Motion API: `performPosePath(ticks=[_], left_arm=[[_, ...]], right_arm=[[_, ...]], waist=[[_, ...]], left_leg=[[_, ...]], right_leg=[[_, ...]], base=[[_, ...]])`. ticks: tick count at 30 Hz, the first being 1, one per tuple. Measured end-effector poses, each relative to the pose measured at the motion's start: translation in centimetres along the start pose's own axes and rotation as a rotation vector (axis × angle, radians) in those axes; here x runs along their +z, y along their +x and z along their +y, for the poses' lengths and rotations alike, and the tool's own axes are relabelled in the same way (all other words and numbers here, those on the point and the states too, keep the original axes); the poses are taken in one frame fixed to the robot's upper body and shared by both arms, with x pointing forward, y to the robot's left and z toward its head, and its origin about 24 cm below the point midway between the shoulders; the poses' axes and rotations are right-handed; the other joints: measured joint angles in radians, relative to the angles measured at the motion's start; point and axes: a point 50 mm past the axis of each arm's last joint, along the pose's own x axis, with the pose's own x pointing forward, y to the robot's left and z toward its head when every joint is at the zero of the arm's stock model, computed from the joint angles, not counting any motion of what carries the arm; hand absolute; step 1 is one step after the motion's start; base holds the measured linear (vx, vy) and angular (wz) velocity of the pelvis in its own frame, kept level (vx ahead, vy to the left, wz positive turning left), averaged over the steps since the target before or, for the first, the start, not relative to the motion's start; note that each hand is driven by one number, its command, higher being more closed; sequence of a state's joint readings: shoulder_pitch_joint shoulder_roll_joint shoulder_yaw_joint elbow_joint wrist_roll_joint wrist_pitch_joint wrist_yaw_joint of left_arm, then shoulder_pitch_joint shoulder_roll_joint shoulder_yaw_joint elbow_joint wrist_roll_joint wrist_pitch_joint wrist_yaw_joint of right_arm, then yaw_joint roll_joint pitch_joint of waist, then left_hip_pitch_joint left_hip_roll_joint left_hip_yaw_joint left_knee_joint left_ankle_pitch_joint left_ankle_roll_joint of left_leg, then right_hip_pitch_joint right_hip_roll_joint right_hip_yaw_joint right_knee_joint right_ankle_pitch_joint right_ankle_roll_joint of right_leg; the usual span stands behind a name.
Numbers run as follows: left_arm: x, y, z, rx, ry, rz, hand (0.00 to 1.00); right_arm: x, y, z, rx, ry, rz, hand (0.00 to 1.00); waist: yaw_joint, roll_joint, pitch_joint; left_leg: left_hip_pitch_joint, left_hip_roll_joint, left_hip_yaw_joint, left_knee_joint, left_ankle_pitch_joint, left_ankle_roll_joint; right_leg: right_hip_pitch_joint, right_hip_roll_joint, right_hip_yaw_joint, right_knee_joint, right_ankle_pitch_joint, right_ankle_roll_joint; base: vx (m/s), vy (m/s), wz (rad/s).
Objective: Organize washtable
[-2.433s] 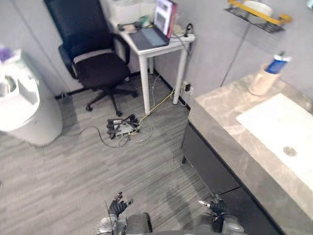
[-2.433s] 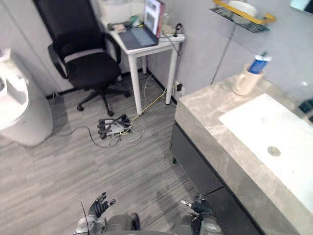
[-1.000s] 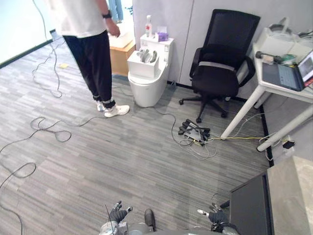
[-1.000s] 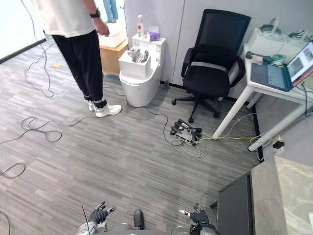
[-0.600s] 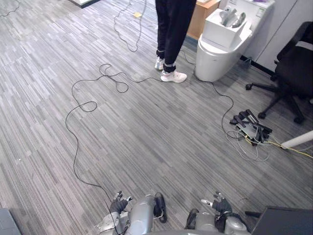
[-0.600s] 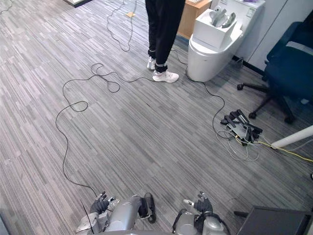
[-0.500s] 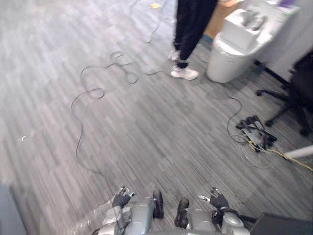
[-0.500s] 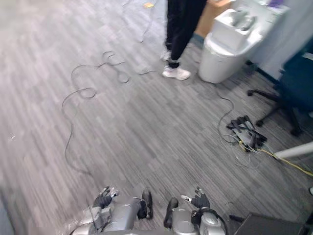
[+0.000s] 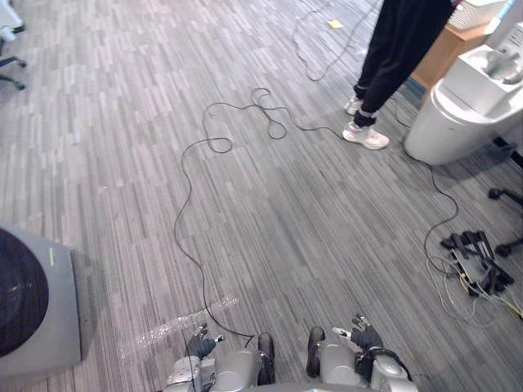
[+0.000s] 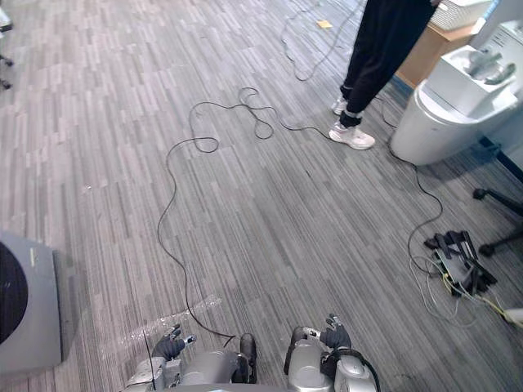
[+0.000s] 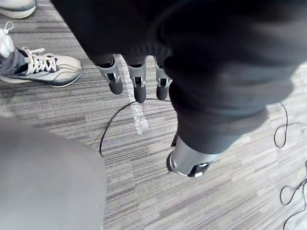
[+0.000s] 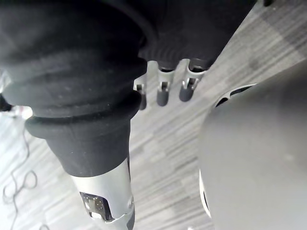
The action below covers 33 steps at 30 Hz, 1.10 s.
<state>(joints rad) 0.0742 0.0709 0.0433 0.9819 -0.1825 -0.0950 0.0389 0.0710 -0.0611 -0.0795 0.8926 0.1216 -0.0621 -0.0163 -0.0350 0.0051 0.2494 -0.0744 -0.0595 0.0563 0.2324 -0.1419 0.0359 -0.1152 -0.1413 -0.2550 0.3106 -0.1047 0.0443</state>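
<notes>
We judge the tidying already done. Both eye views look down on the grey striped plank floor (image 9: 270, 220), with nothing of the task's in reach. The left hand (image 9: 202, 341) hangs at the bottom edge, left of centre. Its wrist view shows the fingers (image 11: 139, 84) straight and relaxed over bare floor, the thumb (image 11: 189, 163) apart, nothing held. The right hand (image 9: 365, 336) hangs at the bottom edge, right of centre. Its fingers (image 12: 162, 93) are likewise loose and released, and empty. So no step seems left, as far as these pictures show: the toothpaste already stood in the cup and the basin was clear before the view turned away.

A person in black trousers and white shoes (image 9: 400, 49) stands in the upper right. Just right of them is a white round-bodied unit (image 9: 466, 114), and a bundle of black power strips (image 9: 474, 257) lies at the right edge. A grey box with a dark round front (image 9: 37, 302) sits in the lower left.

Against the earliest picture, the whole view has swung left, so the camera has turned and the things have not moved. The grey marble bench with its white basin then ran along the right of the frame; we judge it now lies beyond the right edge. The person has slid from upper centre to upper right, and the grey box has entered. Both hands keep their low, slack pose.
</notes>
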Motion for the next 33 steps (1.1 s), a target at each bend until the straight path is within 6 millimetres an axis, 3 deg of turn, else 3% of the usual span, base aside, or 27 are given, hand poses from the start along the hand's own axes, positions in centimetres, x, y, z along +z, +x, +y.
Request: performPosePath(ticks=[6, 12, 21, 22, 33], left_arm=[[-0.3, -0.1, 0.7, 0.039, -0.043, 0.009, 0.0], [-0.8, -0.2, 1.1, 0.054, -0.052, 0.024, 0.0], [-1.6, -0.4, 1.0, 0.054, -0.054, 0.053, 0.0], [-2.1, -0.5, 0.8, 0.05, -0.061, 0.072, 0.0], [-2.0, -0.5, 0.8, 0.051, -0.055, 0.071, 0.0]], right_arm=[[-0.9, -0.2, 0.4, 0.005, 0.008, 0.028, 0.0], [-2.5, -0.6, 0.7, 0.009, -0.015, 0.09, 0.0], [-3.2, -0.6, 0.5, 0.0, -0.018, 0.121, 0.0], [-3.6, -0.7, 0.4, -0.002, -0.026, 0.139, 0.0], [-3.2, -0.5, 0.6, 0.011, -0.044, 0.133, 0.0]], waist=[[0.002, -0.028, -0.032], [0.044, -0.051, -0.074], [0.049, -0.045, -0.098], [0.049, -0.032, -0.119], [0.049, -0.034, -0.12]], left_leg=[[0.004, 0.05, 0.03, -0.087, 0.038, -0.041], [0.076, 0.043, -0.001, -0.245, 0.146, -0.014], [0.145, 0.032, -0.012, -0.315, 0.173, -0.021], [0.175, 0.043, -0.015, -0.335, 0.186, -0.021], [0.169, 0.043, -0.015, -0.335, 0.182, -0.027]], right_leg=[[0.059, 0.021, -0.1, -0.113, 0.023, -0.015], [0.112, 0.043, -0.129, -0.196, 0.059, -0.025], [0.165, 0.051, -0.1, -0.228, 0.062, -0.021], [0.218, 0.072, -0.1, -0.284, 0.071, -0.022], [0.22, 0.071, -0.1, -0.3, 0.074, -0.017]], base=[[-0.06, -0.128, 0.42], [0.06, -0.03, 0.19], [0.02, 0.011, 0.06], [0.0, 0.0, 0.0], [0.0, 0.0, 0.0]])
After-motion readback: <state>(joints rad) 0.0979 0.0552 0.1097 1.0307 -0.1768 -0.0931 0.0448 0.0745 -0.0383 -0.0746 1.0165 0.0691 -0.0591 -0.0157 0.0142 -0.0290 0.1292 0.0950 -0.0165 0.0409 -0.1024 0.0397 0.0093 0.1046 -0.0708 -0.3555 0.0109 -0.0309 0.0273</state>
